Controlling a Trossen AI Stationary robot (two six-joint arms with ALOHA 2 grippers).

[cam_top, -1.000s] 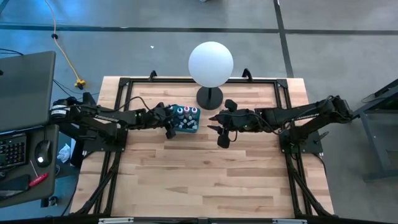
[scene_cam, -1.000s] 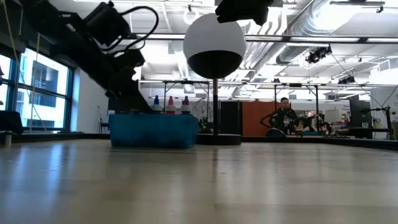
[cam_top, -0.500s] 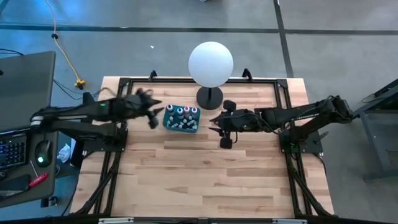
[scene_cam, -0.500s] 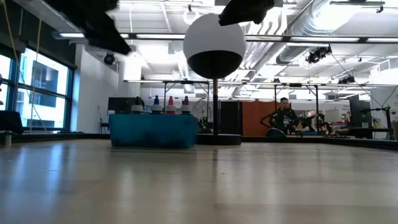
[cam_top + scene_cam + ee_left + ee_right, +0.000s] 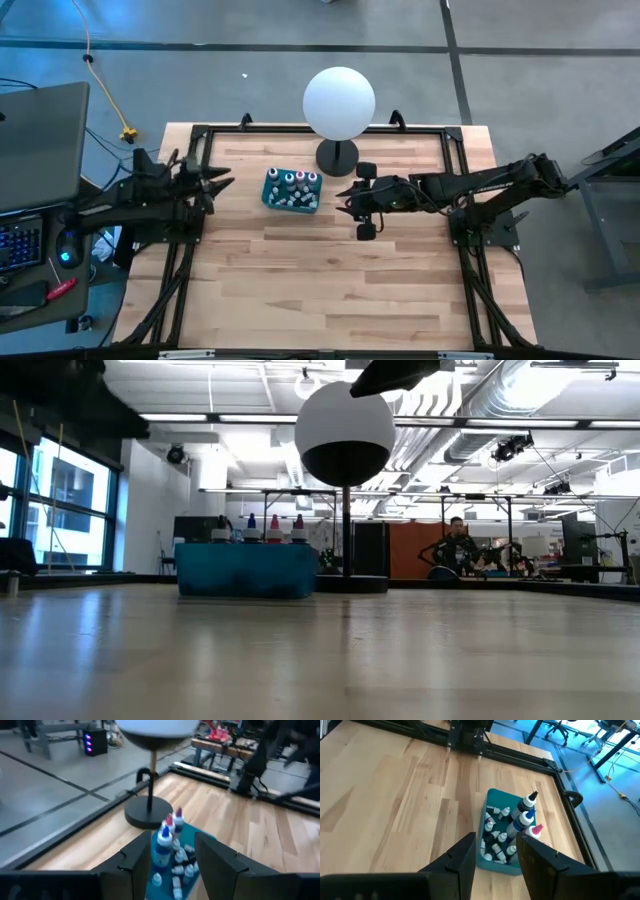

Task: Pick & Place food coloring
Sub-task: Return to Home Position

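Food coloring bottles point(image 5: 292, 187) all sit in the teal tray point(image 5: 270, 197), far-centre on the table point(image 5: 330, 285). I see none loose, so placing looks done. Left gripper point(image 5: 222, 178) at left edge, right gripper point(image 5: 348, 200) right of tray, both spread, empty.

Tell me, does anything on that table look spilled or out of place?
Nothing spilled. Inside the teal tray, a few food coloring bottles stand upright while the smaller ones lie jumbled on their sides. The white globe stands straight.
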